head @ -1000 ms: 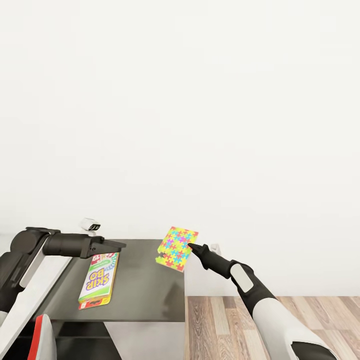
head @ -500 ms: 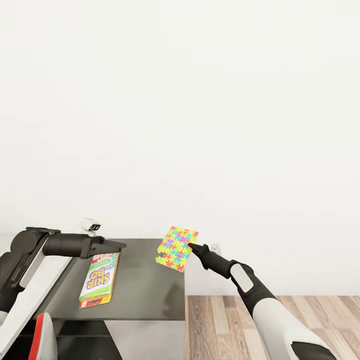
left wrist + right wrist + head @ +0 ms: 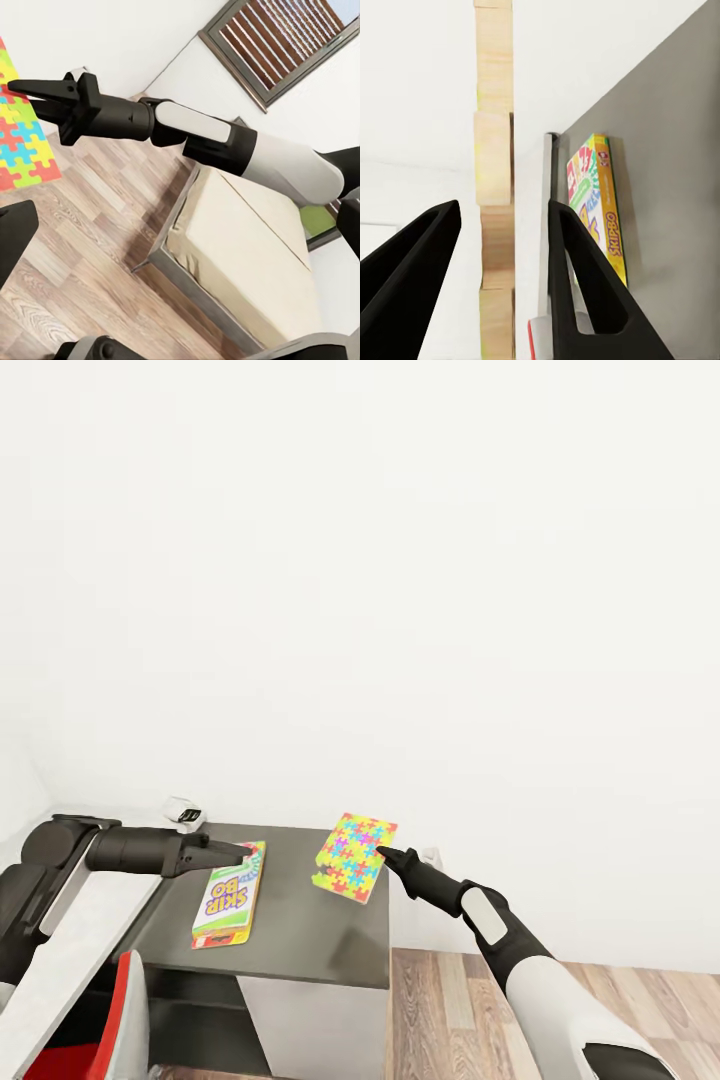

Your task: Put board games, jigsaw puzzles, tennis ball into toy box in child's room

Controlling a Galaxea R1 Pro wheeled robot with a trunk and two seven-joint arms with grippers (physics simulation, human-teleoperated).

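Here, at the dark table [image 3: 300, 945], the right gripper [image 3: 385, 854] is pinching the jigsaw puzzle [image 3: 352, 856] by one edge, holding it tilted in the air above the table's far right corner. The Skip-Bo board game [image 3: 230, 894] is lying flat near the left edge, under the left gripper [image 3: 235, 851], which is hovering with nothing visibly in it; its jaws are parted. With so thin a grip on one edge, the puzzle is at risk of pivoting and slipping off past the table's right edge to the wood floor [image 3: 520, 1000] during carrying.
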